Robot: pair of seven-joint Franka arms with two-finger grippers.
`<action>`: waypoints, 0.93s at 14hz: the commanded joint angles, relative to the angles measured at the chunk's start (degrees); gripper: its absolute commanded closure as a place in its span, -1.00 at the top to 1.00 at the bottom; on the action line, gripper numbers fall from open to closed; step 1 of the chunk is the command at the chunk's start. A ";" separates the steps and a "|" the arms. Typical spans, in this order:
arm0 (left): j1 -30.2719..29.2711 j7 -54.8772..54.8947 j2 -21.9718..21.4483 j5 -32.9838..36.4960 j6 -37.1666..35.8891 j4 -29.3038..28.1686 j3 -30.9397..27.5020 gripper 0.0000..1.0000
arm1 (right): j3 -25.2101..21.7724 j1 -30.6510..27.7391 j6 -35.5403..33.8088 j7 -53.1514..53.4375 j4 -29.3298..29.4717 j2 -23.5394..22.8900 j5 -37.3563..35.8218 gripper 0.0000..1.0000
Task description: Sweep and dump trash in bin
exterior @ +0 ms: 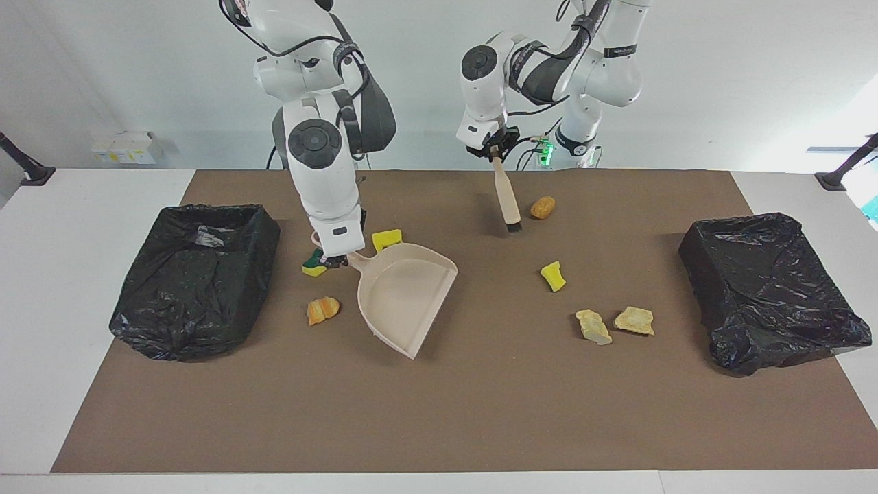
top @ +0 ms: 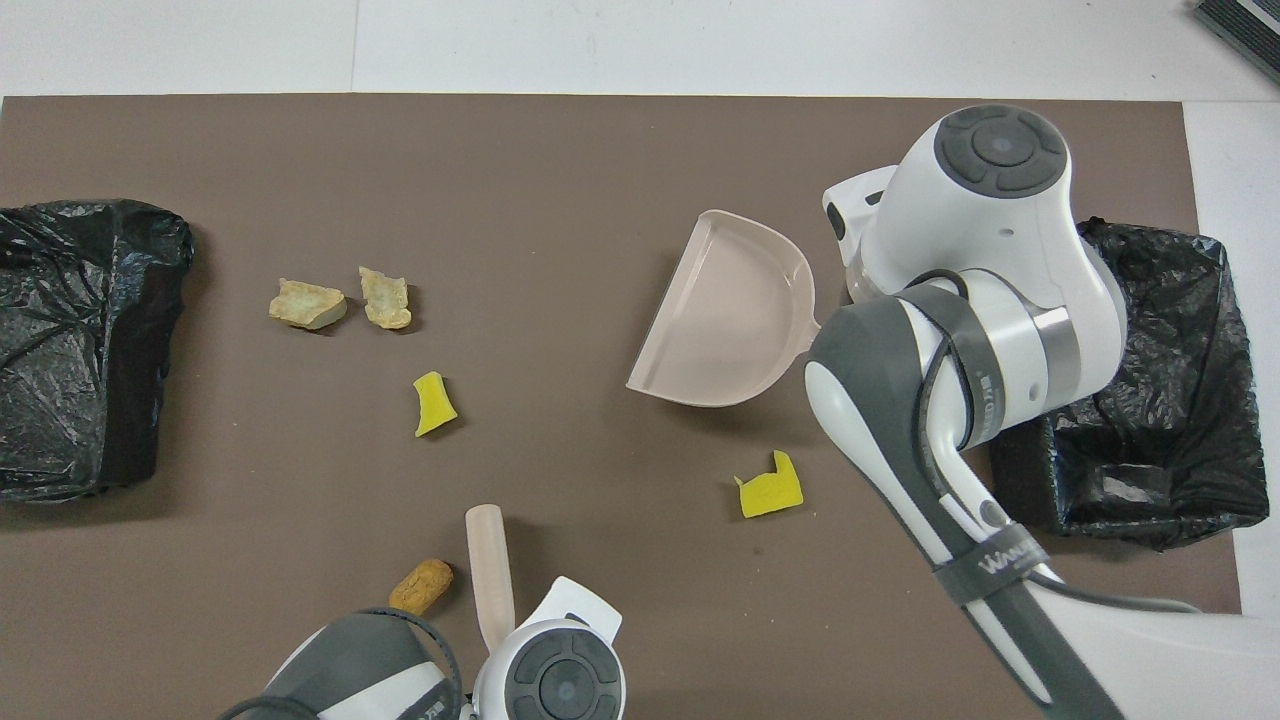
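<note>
Right gripper (exterior: 336,261): fingers clamped together on the handle of one beige dustpan (exterior: 405,295). Pan's open mouth turned toward the left arm's end of the tabletop (exterior: 96,185).

Left gripper (exterior: 495,155): fingers clamped on the handle tip of one beige brush (exterior: 508,200). Hung tilted, black bristles down, over the brown mat (exterior: 480,412). Whether the bristles touched the mat, not determinable.

Trash, seven pieces, none between any fingers, placed against the dustpan:
- Green-and-yellow sponge (exterior: 314,265), one. Lay just beside the right fingers at the dustpan's handle; touching or apart, not determinable.
- Yellow sponge pieces, two. First (exterior: 386,239) lay just beside the dustpan, nearer to the robots. Second (exterior: 553,276) lay well apart from it, toward the left arm's end.
- Orange bread-like chunk (exterior: 322,310), one. Lay near the dustpan, toward the right arm's end, clear of the fingers.
- Pale tan bread-like chunks, two (exterior: 593,326) (exterior: 634,320). Lay side by side, well apart from the dustpan, toward the left arm's end.
- Brown potato-like lump (exterior: 542,206), one. Lay nearer to the robots than the dustpan, just beside the brush bristles, below and apart from the left fingers.

Black-bagged bins, two. One (exterior: 195,278) stood toward the right arm's end from the dustpan, one (exterior: 772,288) toward the left arm's end.
</note>
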State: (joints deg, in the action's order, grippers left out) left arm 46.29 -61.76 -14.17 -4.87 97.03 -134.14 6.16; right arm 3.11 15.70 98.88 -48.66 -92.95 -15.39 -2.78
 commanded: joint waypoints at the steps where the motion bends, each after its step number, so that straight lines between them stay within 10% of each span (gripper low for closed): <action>1: -2.16 -10.45 -1.38 0.39 -4.21 -0.16 0.69 -1.00 | 0.31 1.53 3.06 -5.55 -6.00 4.22 -2.41 -1.00; 13: -8.76 -39.75 -1.74 -9.35 6.48 -6.56 0.61 -1.00 | 0.31 4.78 17.40 -8.12 -18.05 6.25 -7.51 -1.00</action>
State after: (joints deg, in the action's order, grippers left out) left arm 38.30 -99.09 -14.75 -11.82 99.13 -138.00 6.17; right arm 3.23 20.98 115.05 -55.41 -108.64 -11.51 -8.94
